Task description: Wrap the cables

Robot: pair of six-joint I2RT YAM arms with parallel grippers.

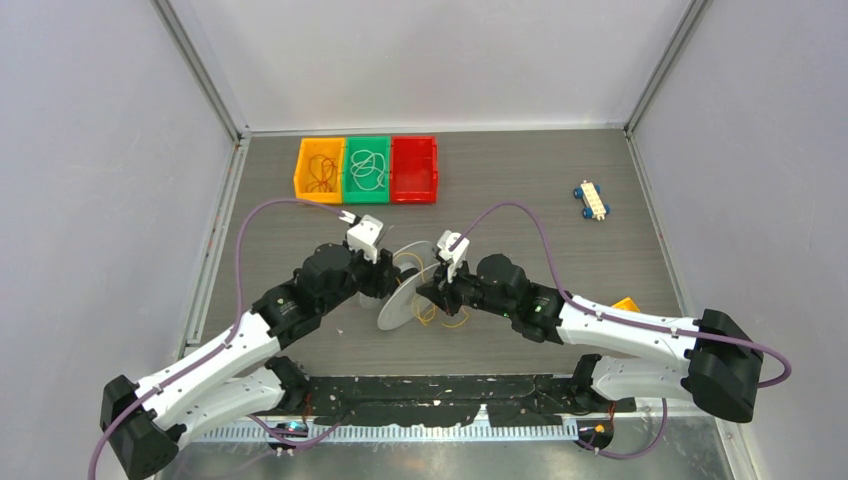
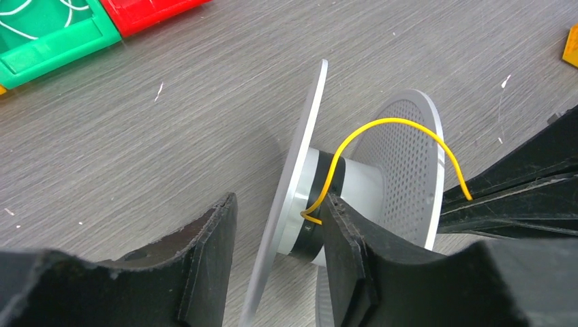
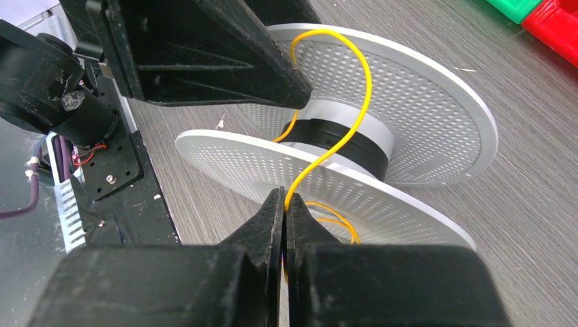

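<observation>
A grey spool point(image 1: 398, 305) with two perforated flanges and a black-banded core stands tilted mid-table. The thin yellow cable point(image 3: 362, 102) arcs from the core over a flange edge, and loose loops point(image 1: 452, 318) lie below. My left gripper point(image 2: 279, 201) straddles one flange point(image 2: 303, 136), one finger point(image 2: 344, 231) against the core where the cable's bent end point(image 2: 310, 214) sits. It is closing on the spool. My right gripper point(image 3: 284, 197) is shut on the cable just beside the near flange point(image 3: 382, 197).
Orange point(image 1: 319, 170), green point(image 1: 368, 168) and red point(image 1: 414, 168) bins stand at the back, the first two holding thin wires. A toy car point(image 1: 591, 200) sits at the back right. A small orange piece point(image 1: 626, 303) lies by the right arm.
</observation>
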